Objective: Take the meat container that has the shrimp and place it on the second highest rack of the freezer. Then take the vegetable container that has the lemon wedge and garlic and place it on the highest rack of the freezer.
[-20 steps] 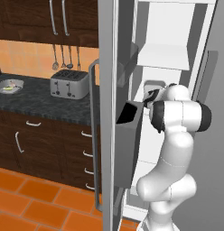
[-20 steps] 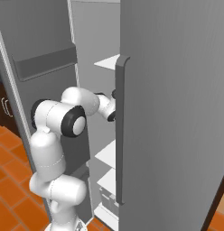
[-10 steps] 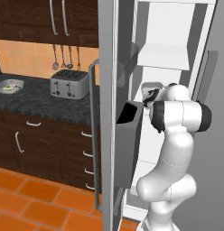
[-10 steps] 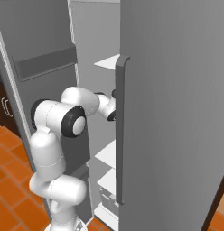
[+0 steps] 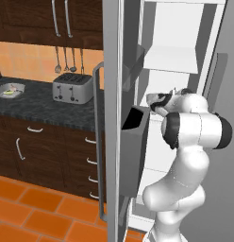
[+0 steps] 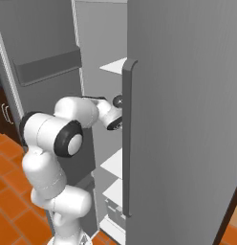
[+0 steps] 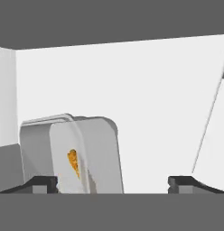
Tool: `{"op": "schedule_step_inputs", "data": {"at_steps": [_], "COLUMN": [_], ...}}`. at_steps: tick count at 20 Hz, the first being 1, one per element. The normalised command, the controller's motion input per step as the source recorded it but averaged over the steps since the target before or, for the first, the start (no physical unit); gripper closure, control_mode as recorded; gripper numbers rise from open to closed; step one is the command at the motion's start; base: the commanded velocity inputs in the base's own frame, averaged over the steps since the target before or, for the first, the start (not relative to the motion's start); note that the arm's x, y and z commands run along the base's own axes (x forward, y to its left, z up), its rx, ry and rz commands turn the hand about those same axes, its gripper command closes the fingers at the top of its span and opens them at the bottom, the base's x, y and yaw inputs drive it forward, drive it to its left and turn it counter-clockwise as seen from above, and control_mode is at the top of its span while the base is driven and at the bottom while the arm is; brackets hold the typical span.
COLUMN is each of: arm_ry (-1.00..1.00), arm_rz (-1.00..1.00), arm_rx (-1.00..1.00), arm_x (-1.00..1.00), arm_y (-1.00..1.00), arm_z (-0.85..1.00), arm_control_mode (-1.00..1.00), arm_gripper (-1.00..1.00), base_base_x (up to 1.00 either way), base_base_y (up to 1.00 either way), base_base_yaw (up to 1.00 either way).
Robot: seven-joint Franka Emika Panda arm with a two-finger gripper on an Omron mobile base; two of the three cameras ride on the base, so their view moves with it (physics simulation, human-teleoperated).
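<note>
Just ahead of the hand, a pale grey meat container (image 7: 86,153) rests on a white freezer rack (image 7: 154,135), one small orange shrimp (image 7: 73,162) inside.

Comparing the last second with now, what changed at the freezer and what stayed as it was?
In both base views the arm shifted slightly: the arm reaches into the freezer at the same shelf height, door open as before. The hand view shows the fingers spread wide apart, gripping nothing, with the container holding the shrimp lying on the white shelf ahead. Toaster and counter are unchanged.
</note>
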Motion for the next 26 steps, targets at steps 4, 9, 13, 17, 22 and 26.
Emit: {"op": "schedule_step_inputs", "data": {"at_steps": [4,9,13,17,22,26], "arm_ry": [-0.08,0.03,0.13,0.25,0.24,0.13], "arm_rz": [0.00,0.00,0.00,0.00,0.00,0.01], "arm_rx": [-0.01,0.00,0.00,0.00,0.01,0.03], "arm_x": [-0.82,-0.69,-0.50,-0.46,-0.48,-0.95], "arm_y": [0.47,0.01,0.03,0.10,0.31,0.35], "arm_z": [0.39,0.77,0.88,0.87,0.63,0.04], "arm_control_mode": [-1.00,-1.00,-1.00,-1.00,-1.00,-1.00], "arm_gripper": [-1.00,-1.00,-1.00,-1.00,-1.00,-1.00], "base_base_x": [0.00,0.00,0.00,0.00,0.00,0.00], "base_base_y": [0.00,0.00,0.00,0.00,0.00,0.00], "base_base_yaw": [0.00,0.00,0.00,0.00,0.00,0.00]}}
